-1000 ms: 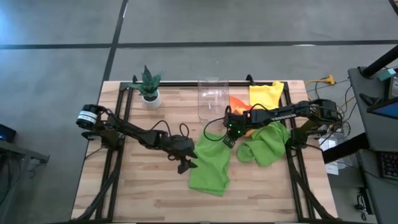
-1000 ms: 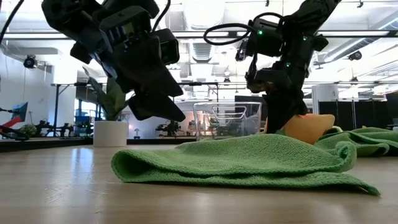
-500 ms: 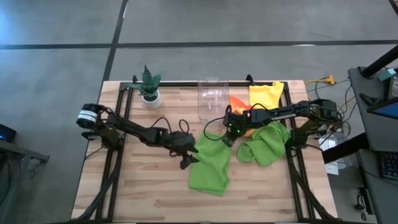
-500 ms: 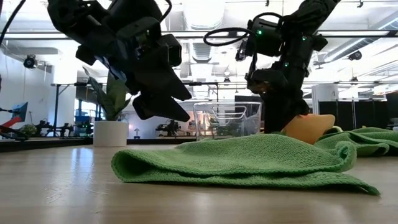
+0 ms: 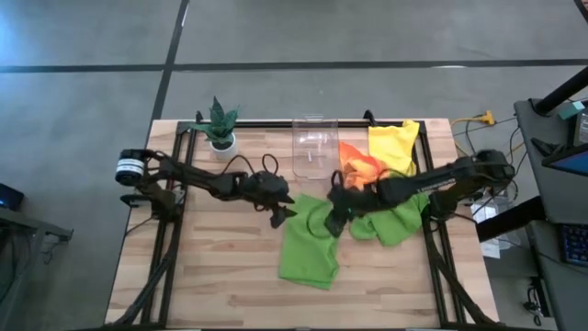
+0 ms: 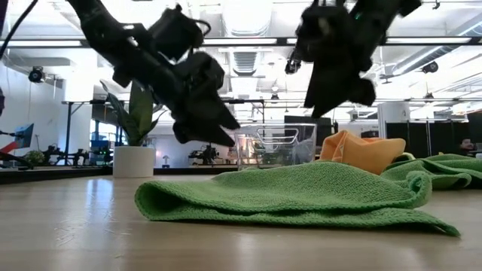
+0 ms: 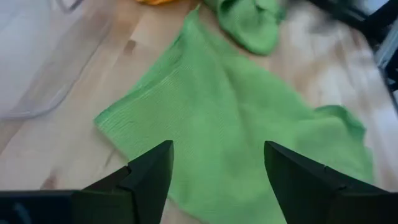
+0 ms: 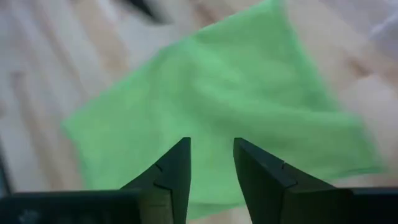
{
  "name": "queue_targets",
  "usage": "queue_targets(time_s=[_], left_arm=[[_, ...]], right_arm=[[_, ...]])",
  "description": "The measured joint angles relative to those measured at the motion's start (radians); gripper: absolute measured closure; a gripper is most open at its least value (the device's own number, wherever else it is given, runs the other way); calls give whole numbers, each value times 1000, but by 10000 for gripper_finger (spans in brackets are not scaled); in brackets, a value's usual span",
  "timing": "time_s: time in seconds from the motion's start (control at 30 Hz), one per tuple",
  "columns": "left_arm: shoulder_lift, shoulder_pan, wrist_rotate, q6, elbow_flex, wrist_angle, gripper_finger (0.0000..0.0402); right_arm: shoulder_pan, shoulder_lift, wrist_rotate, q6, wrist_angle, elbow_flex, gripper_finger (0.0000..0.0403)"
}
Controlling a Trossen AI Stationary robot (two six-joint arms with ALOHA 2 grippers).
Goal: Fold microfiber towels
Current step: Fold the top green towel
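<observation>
A lime green towel (image 5: 308, 248) lies flat on the wooden table, near the middle; in the low view (image 6: 301, 192) one edge is rounded like a fold. My left gripper (image 5: 280, 216) hangs open above its far left corner (image 7: 106, 118). My right gripper (image 5: 331, 223) hovers open over the towel's far right part (image 8: 211, 99), with nothing between its fingers. A second lime green towel (image 5: 395, 221) lies crumpled to the right. An orange towel (image 5: 358, 165) and a yellow towel (image 5: 393, 142) lie bunched at the far right.
A clear plastic bin (image 5: 312, 145) stands at the far edge, just beyond both grippers. A small potted plant (image 5: 220, 124) stands at the far left. Black frame rails (image 5: 175, 184) run along both sides of the table. Bare wood lies on the near side of the towel.
My right gripper has risen off the flat green towel's far right corner and swung toward the near edge; the towel stays lying flat, and the orange towel shows more. My left gripper has moved toward the far edge, along the towel's left side.
</observation>
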Motion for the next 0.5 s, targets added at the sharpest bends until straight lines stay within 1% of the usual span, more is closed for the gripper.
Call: queue_targets(time_s=[0.13,0.23,0.3,0.37,0.43,0.5], left_arm=[[43,12,-4,135,30,-19,213],[76,12,-63,278,80,-75,241],[105,13,-151,293,117,-115,254],[119,26,-217,293,141,-157,261],[137,45,-230,293,171,-155,264],[154,61,-191,293,194,-163,264]], right_arm=[[131,20,99,106,104,-9,297],[190,40,137,197,116,-9,303],[213,47,139,245,118,-10,307],[234,54,140,286,132,-11,311],[248,58,140,317,136,-11,315],[257,60,143,339,154,-12,319]])
